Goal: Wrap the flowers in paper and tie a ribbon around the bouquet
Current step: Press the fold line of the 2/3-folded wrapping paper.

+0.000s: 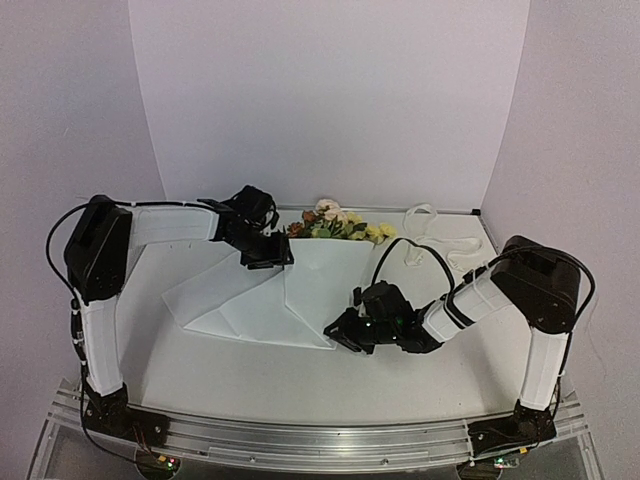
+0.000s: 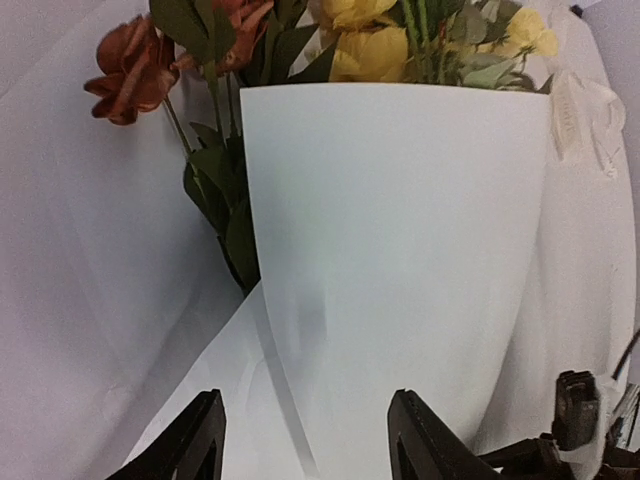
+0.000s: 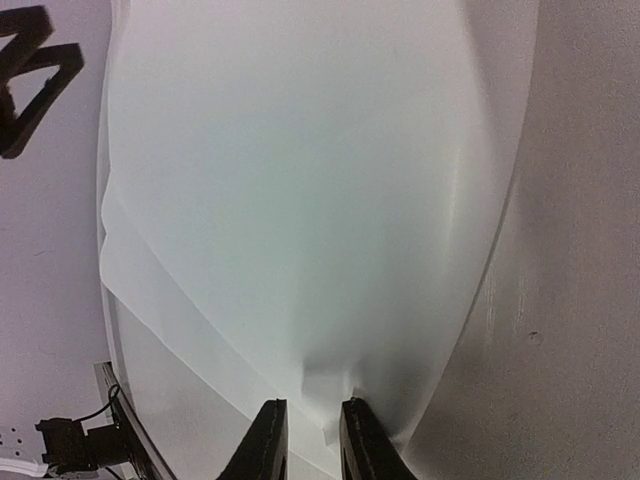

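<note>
My left fingers [image 2: 205, 445]: released, spread above the paper [image 2: 400, 250].
My right fingers [image 3: 268, 440]: pinching its near edge.
Risk: unheld fold may spring open off the flowers [image 2: 370, 50].

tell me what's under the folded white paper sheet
Under the folded white paper sheet lie the artificial flowers: yellow, orange and cream blooms and green leaves poke out past its far edge. Their lower stems are covered.
</note>
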{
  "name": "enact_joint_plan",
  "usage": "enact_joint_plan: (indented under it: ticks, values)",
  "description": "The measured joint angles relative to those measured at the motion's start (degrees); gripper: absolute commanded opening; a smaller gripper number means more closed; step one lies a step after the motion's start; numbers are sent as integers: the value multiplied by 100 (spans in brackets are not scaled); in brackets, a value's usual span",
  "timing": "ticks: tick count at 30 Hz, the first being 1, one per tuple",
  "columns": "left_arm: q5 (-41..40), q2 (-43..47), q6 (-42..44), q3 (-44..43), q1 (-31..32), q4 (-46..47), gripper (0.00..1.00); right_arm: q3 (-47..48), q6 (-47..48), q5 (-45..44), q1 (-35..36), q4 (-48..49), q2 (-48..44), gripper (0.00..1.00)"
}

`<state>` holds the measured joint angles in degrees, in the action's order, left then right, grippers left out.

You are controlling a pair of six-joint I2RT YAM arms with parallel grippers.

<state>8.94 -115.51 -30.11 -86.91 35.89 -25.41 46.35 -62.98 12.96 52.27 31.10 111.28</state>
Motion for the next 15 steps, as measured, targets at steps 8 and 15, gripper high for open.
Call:
enact_joint_plan:
  ticks: [8,15]
  values:
    - [635,1344,-699,1153,219,1071,35,0,-67,8,0,40,15,21]
    - [1772,689,-1656,2041,614,2509,26,0,-163,4,-2,40,15,21]
